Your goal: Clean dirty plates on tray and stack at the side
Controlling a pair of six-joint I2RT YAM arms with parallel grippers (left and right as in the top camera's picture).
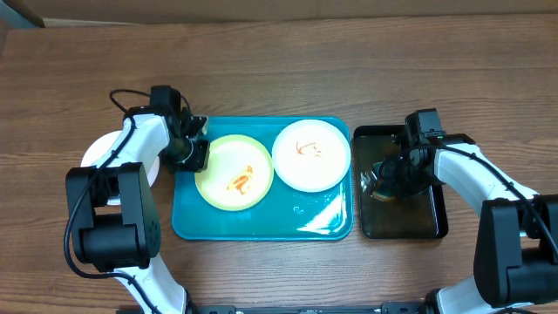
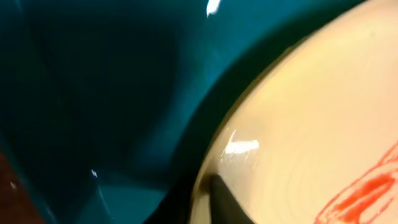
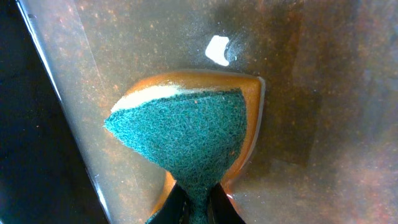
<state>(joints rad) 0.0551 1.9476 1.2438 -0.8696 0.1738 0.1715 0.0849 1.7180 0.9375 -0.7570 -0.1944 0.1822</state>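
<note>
The pale yellow-green plate (image 1: 234,173) with an orange sauce smear lies on the left of the teal tray (image 1: 261,222). A white plate (image 1: 311,154) with a faint smear lies on the tray's right. Another white plate (image 1: 92,153) lies on the table left of the tray, half hidden by my left arm. My left gripper (image 1: 197,157) is at the yellow-green plate's left rim. In the left wrist view it (image 2: 205,199) is closing on that rim (image 2: 298,143), one finger on top. My right gripper (image 1: 388,179) is shut on a green-faced orange sponge (image 3: 186,130).
The smaller black tray (image 1: 418,222) stands right of the teal tray and holds brownish water (image 3: 323,124). The sponge rests in it. Water drops lie on the teal tray's front right (image 1: 318,208). Wooden table lies all around.
</note>
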